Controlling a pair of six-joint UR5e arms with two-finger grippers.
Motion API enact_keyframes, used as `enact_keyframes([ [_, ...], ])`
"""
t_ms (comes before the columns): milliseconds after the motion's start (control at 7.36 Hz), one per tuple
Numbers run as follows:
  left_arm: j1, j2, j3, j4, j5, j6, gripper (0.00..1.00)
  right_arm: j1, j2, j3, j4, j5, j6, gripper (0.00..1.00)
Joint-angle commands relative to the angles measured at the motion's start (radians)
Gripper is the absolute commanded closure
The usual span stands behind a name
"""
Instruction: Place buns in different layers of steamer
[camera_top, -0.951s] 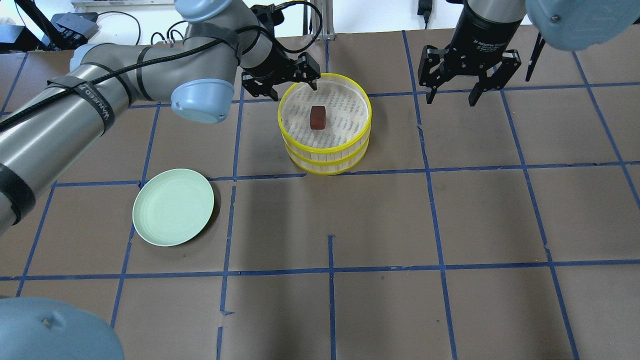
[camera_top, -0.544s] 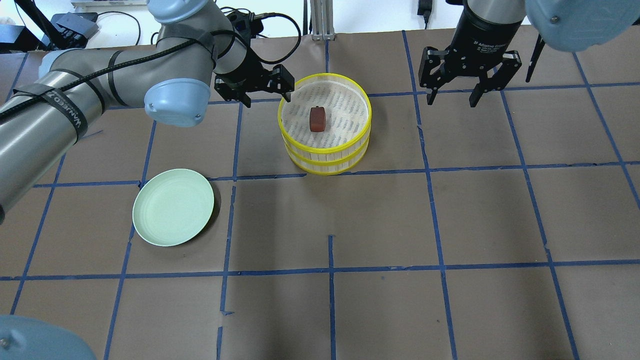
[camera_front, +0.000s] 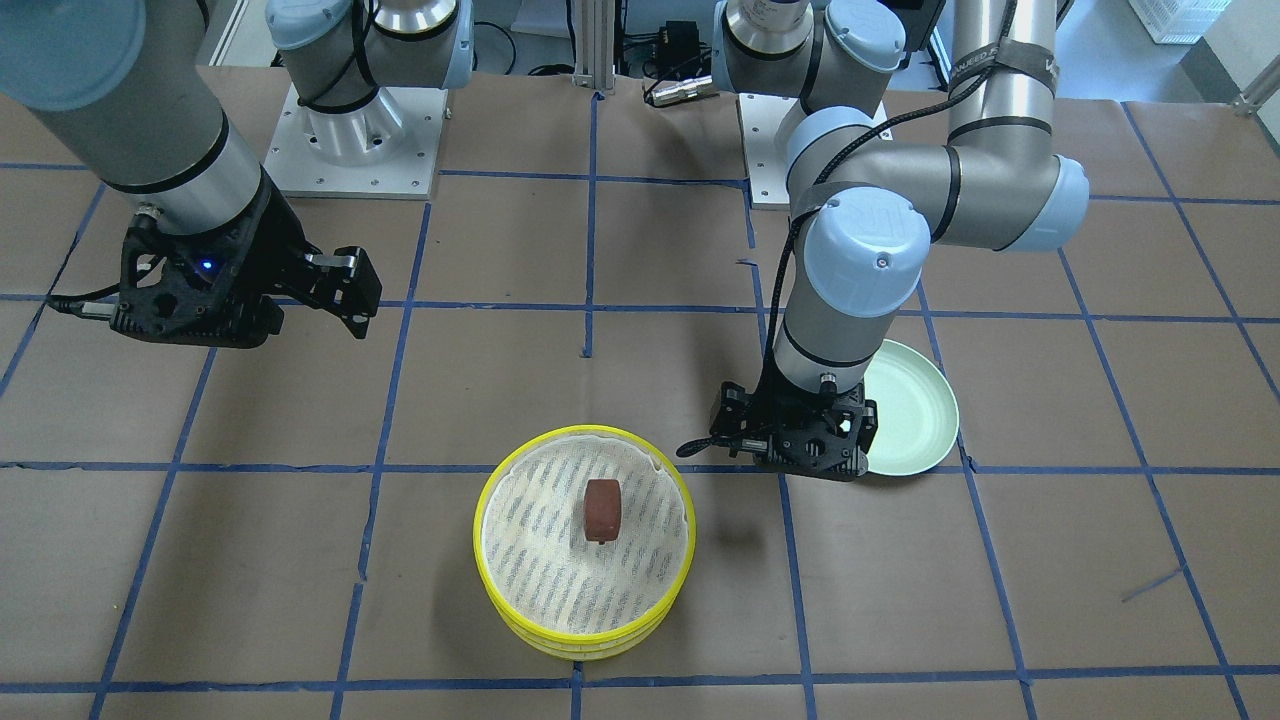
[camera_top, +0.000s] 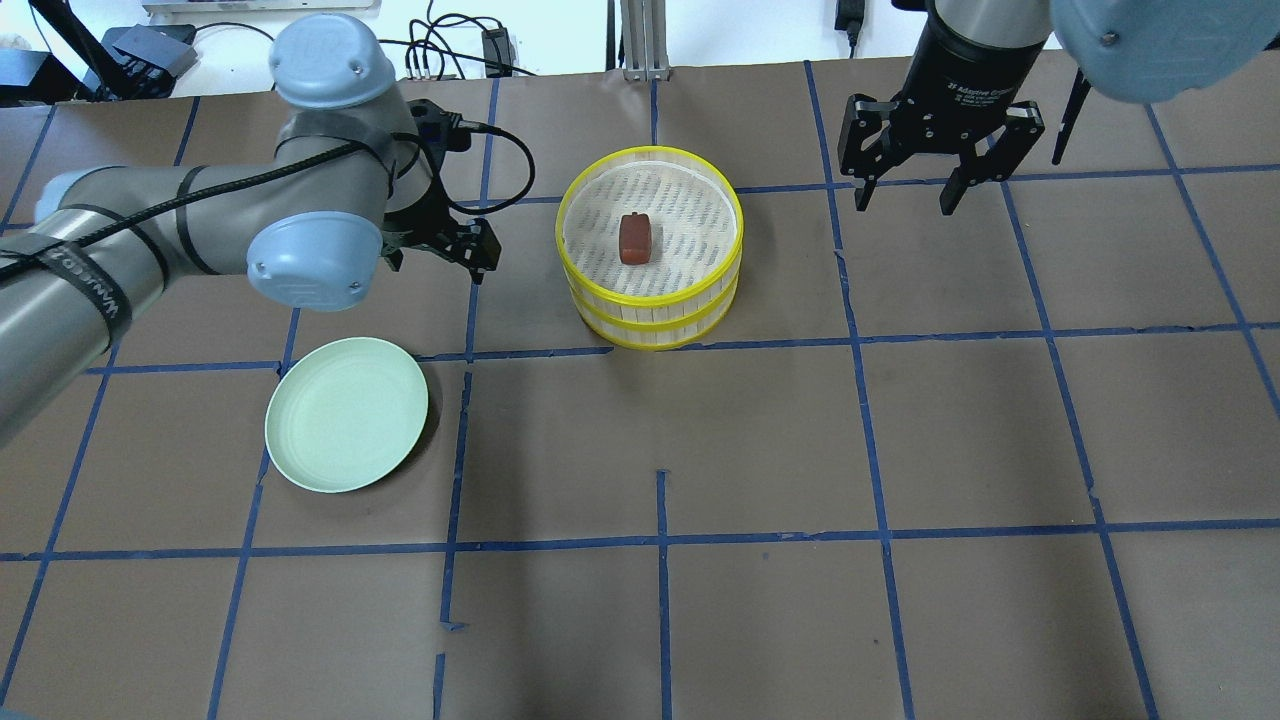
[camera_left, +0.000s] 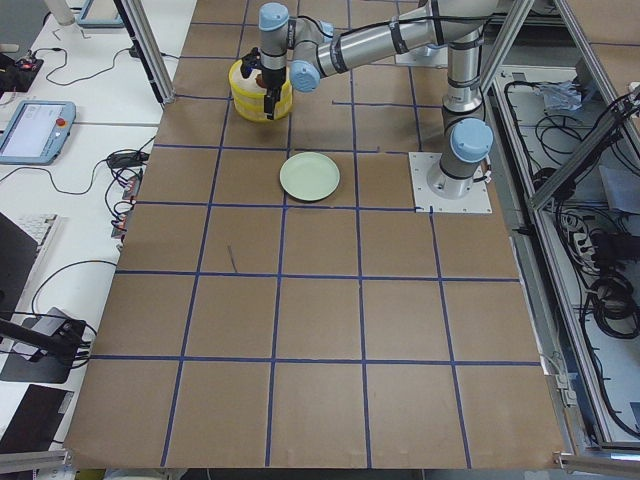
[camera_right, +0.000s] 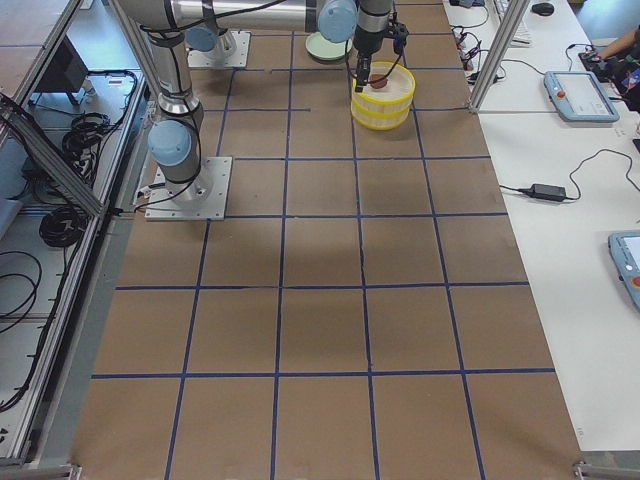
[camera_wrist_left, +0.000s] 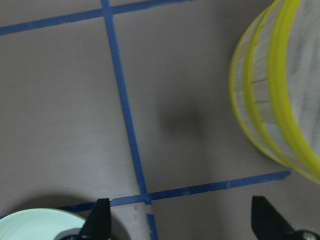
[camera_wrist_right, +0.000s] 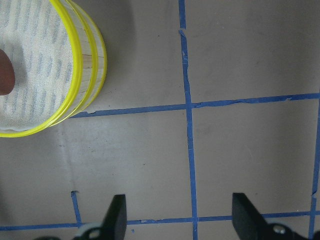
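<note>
1. Drawn back over the last second from the far-left rim of the steamer (camera_top: 650, 318): left gripper (camera_wrist_left: 182, 220), now above bare table (camera_top: 760, 440) between the steamer and the plate (camera_top: 346, 415), touching neither.
2. Left gripper's fingers spread apart, nothing between them. Seen from the left wrist: the steamer's two yellow rims at the right edge, the plate's rim at the lower left corner, a crossing of blue tape (camera_wrist_left: 127, 125) between the fingertips.
3. Right gripper (camera_top: 903, 198) unmoved in that time, raised above the table off the steamer's right side and well apart from it. Fingers spread wide, holding nothing.
4. Reddish-brown bun (camera_top: 636, 238) unshifted, near the middle of the white cloth bottom of the top layer, clear of the yellow rim on every side.
5. Two layers of the steamer stacked flush, rims in line. Near edge of the lower layer on a line of the blue tape; far edge of the plate over that same line.
6. Open room: bare brown paper between steamer and plate, a like strip between steamer and right gripper, and the near half of the table right of the plate in the overhead view.
</note>
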Motion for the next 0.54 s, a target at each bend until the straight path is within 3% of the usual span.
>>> enact_keyframes([
  [0, 0.034, 0.189, 0.013, -0.210, 0.010, 0.022, 0.00, 0.000, 0.000, 0.000, 0.003, -0.001, 0.001, 0.22],
  [136, 0.037, 0.289, 0.021, -0.326, 0.011, 0.020, 0.00, 0.000, 0.000, 0.000, 0.005, 0.000, 0.001, 0.22],
  [408, 0.034, 0.337, 0.042, -0.426, 0.004, 0.020, 0.00, 0.000, 0.000, -0.003, 0.008, -0.006, 0.004, 0.22],
])
